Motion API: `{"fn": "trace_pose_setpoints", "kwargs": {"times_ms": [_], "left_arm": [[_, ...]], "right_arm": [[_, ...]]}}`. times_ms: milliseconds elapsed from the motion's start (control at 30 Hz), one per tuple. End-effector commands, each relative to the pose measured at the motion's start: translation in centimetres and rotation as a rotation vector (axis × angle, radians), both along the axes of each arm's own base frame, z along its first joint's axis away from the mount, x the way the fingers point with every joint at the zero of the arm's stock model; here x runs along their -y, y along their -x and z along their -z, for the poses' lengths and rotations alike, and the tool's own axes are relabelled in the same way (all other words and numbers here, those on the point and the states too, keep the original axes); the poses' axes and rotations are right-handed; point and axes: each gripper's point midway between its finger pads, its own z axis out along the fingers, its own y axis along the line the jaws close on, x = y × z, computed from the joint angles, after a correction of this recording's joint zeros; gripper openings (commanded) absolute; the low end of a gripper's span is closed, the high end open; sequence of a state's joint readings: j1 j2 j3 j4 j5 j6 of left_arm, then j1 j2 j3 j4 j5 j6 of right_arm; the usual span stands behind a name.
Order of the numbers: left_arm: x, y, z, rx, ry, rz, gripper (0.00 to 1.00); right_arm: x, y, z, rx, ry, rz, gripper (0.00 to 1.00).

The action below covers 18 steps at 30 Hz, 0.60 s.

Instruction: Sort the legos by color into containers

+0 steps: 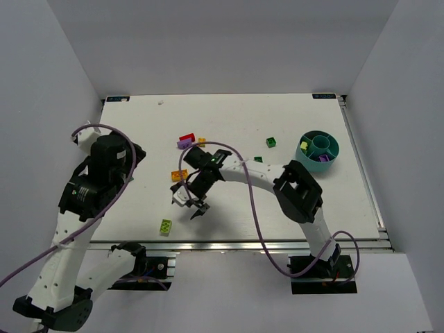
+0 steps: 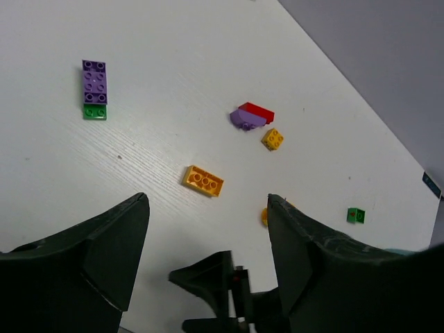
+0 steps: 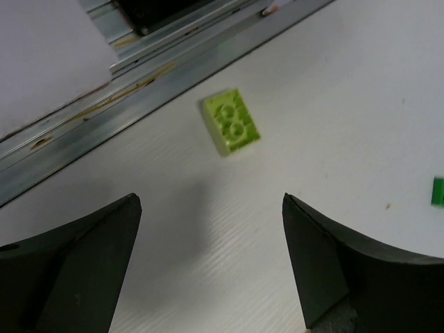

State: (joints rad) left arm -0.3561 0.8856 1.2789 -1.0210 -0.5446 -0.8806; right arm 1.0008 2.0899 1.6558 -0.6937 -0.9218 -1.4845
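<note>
White table: right end effector hung released, empty, just short of the small lime-green studded plastic brick; next call, I'd say: advance, straddle, clamp.

We are looking at a table whose white top is showing a matt, finely grained texture. The rail along its edge is reading as bare brushed metal, scuffed in places. The lime brick and the purple brick are showing smooth moulded plastic with a soft sheen, while the fingers of the right gripper are looking like matt black plastic, slightly rough. We are taking the teal bowl for smooth plastic too, though in the overhead view it is too small for us to judge its gloss.
</note>
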Motion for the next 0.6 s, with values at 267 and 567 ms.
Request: {"fn": "trace_pose_setpoints", "kwargs": {"times_ms": [267,567], "left_arm": [[-2.6,5.0,-0.4,0.033,0.057,-0.089,0.79],[-2.0,4.8,-0.5,0.017,0.069,-0.064,0.79]], "right_arm": [[-7.2,2.3,2.8,0.086,-0.037,-0.017,0.86],[-9.5,2.4,4.4,0.126,-0.059,-0.028,0.83]]}}
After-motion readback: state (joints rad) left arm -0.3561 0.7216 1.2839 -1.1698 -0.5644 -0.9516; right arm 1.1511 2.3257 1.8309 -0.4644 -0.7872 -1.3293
